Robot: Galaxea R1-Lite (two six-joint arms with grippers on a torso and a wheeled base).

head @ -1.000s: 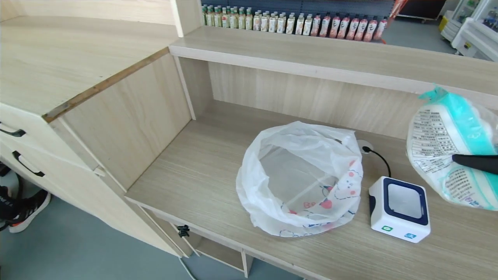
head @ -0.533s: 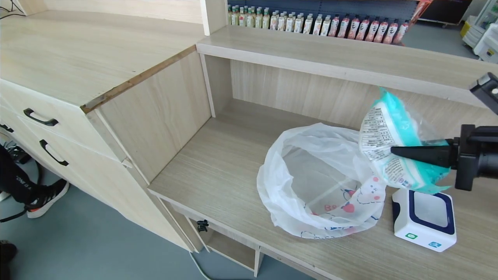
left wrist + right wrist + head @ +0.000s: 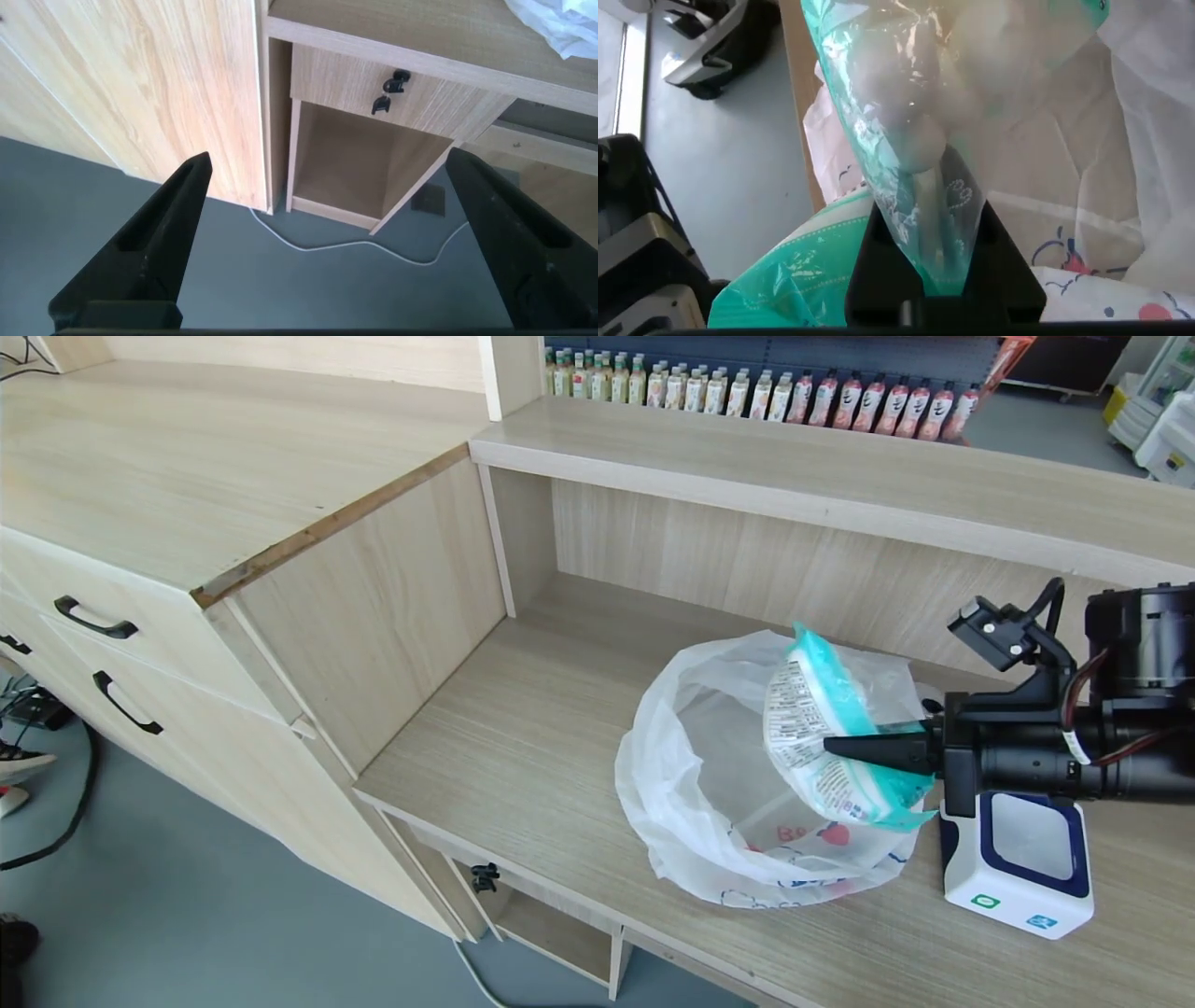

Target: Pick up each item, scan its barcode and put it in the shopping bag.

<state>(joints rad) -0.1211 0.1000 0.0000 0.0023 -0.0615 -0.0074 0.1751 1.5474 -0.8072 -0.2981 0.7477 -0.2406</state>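
Note:
A teal-and-white plastic packet (image 3: pixel 831 747) with printed text hangs over the mouth of the white shopping bag (image 3: pixel 728 821), which stands open on the counter. My right gripper (image 3: pixel 840 745) reaches in from the right and is shut on the packet, and the packet's teal film (image 3: pixel 906 168) is pinched between the fingers (image 3: pixel 887 271) in the right wrist view, with the shopping bag's white plastic (image 3: pixel 1148 140) behind it. The white and blue barcode scanner (image 3: pixel 1018 854) sits on the counter just right of the bag. My left gripper (image 3: pixel 327 243) is open below the counter edge, over the grey floor.
The wooden counter (image 3: pixel 523 747) has a raised shelf (image 3: pixel 794 476) behind it and a tall side cabinet (image 3: pixel 215 504) with drawers on the left. A row of bottles (image 3: pixel 747 397) stands beyond the shelf. An open cubby (image 3: pixel 364 168) and a white cable (image 3: pixel 355 247) lie under the counter.
The head camera shifted in the first half second. My right gripper has carried the packet leftward from above the scanner to over the bag's mouth, and lower.

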